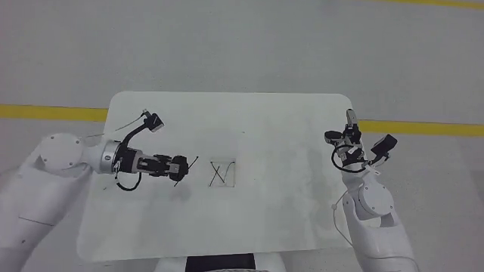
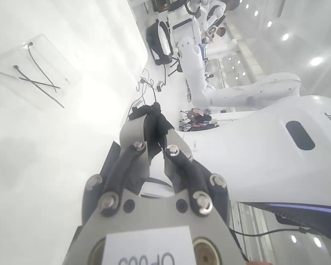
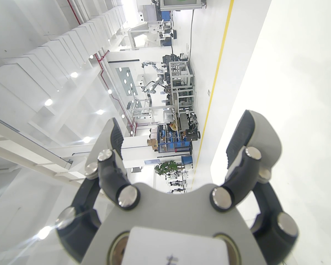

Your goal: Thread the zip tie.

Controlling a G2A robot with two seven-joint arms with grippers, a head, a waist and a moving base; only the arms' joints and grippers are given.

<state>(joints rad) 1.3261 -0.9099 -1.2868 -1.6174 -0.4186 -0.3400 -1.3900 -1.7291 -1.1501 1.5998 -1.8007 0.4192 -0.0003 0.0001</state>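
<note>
A white table carries the job. The left gripper hangs over it at 9 o'clock from the clear tray. Its claw is pinched fully together on one black zip tie, whose thin strap juts past the tips toward 1 o'clock. The right gripper stands at the table's 3 o'clock edge, well apart from the left, its claw spread wide with nothing between the pads. Three spare ties lie crossed in the tray.

The likely trouble is the meeting of the two arms. The strap is slim and springy, so it could swivel or slide in the pinch, and a flexing tip could miss the small head slot. Which end the left claw holds cannot be told.

The top view alone sets out the gap between both arms and the tray. The left wrist view adds the tight pinch and the spare ties' heads, which are mere lines from above. The right wrist view confirms the wide, empty claw.
</note>
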